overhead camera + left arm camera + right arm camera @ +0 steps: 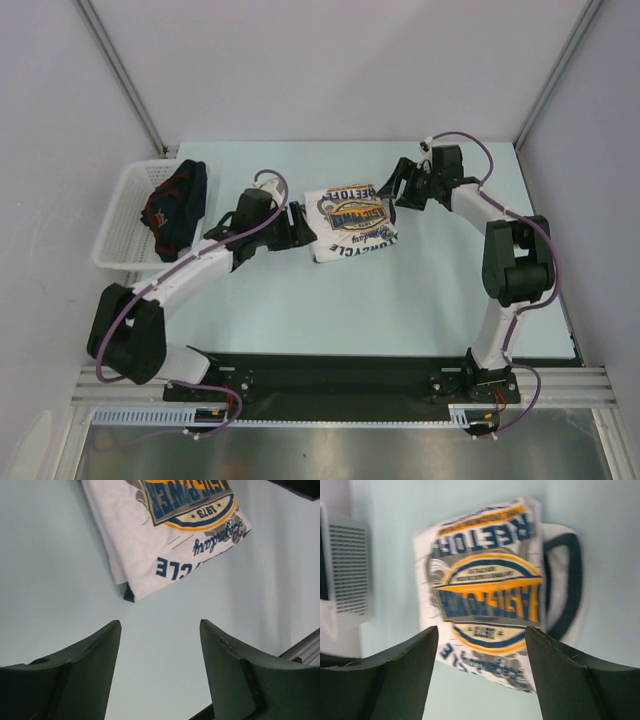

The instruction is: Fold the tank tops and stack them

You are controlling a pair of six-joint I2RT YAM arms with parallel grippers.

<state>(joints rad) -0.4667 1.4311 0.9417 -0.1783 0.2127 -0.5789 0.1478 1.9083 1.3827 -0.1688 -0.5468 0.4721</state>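
At the left edge of the table (pixel 420 300) sits a white slotted basket (pixel 118 210). It holds one item, the navy tank top (pixel 185 200), which is unfolded and bunched with dark-red trim showing. The garment fills the right-hand end of the basket and rides up over that rim.

The white tank top (pixel 352 224) lies near the centre of the table, well apart from the basket. It is folded into a compact rectangle with the yellow-and-blue chest print facing up. A dark-trimmed strap loop protrudes from one side of the fold in the right wrist view.

The left gripper (pixel 300 228) is just beside the left edge of the folded top. Its jaws stand wide apart and hold nothing, and only bare table shows between them in its own camera. The right gripper (pixel 395 188) is at the far right corner of the top. Its jaws are likewise spread wide and hold nothing. Its own view is blurred and looks down on the print.

The surface is smooth and pale blue-green. Plain white walls (pixel 350 60) enclose it on three sides, with metal posts (pixel 120 70) at the back corners. A black plate (pixel 330 370) and an aluminium rail (pixel 340 415) span the near edge. Purple cables (pixel 150 285) run along both arms (pixel 195 268).
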